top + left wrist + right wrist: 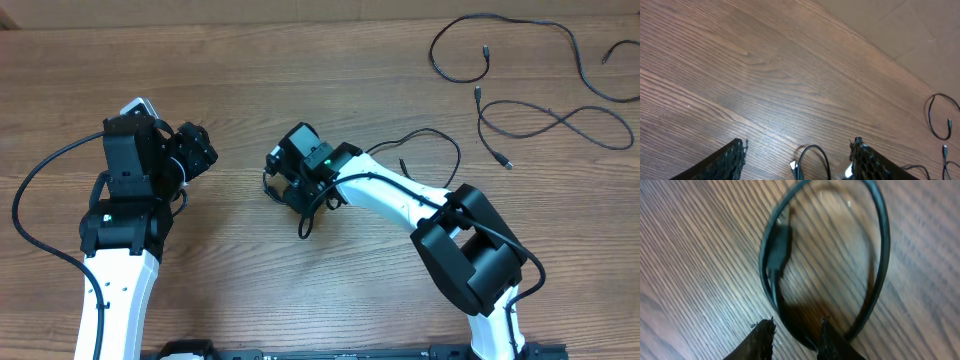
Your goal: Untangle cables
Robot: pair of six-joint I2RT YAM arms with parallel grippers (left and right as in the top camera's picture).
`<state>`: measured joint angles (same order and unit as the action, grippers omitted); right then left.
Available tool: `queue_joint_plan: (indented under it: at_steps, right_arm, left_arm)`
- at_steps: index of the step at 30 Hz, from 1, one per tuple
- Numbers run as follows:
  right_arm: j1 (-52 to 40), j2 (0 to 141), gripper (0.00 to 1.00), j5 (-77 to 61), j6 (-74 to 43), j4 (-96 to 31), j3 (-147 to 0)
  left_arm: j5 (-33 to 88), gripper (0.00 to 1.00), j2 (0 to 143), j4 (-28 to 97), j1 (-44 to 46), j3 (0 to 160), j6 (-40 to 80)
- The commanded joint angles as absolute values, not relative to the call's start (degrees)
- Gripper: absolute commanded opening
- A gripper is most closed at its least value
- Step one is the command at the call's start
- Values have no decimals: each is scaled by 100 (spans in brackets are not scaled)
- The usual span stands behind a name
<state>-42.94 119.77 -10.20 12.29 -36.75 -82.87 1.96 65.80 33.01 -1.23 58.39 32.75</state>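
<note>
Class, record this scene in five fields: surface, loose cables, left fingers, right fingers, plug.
surface: wooden table
loose cables: black strands spread out at the far right, away from both arms
left fingers: wide apart, holding nothing
right fingers: close together either side of a black cable loop; whether clamped is unclear
plug: small plug end on the table at that loop's edge
</note>
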Motion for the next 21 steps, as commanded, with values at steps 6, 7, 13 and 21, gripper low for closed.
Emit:
queue_joint_plan:
  at_steps: [6,7,13,21]
  right_arm:
    - [-4305,12027,30,-1417,1273,-3599,-8169]
    - [-4305,12033,30,-1422,1271,-3583,-8169]
    - [-4305,12127,29,-1424,1271,-3520,-8169]
    - [-4305,12164,26,-1424,1271,-3454,-8169]
  left_arm:
    - [261,70,6600,3264,-148,5940,3323]
    - [261,70,6600,3264,-148,5940,3323]
    - [259,70,6600,3260,-148,5940,3323]
    - [261,70,6600,3253,-148,5940,3323]
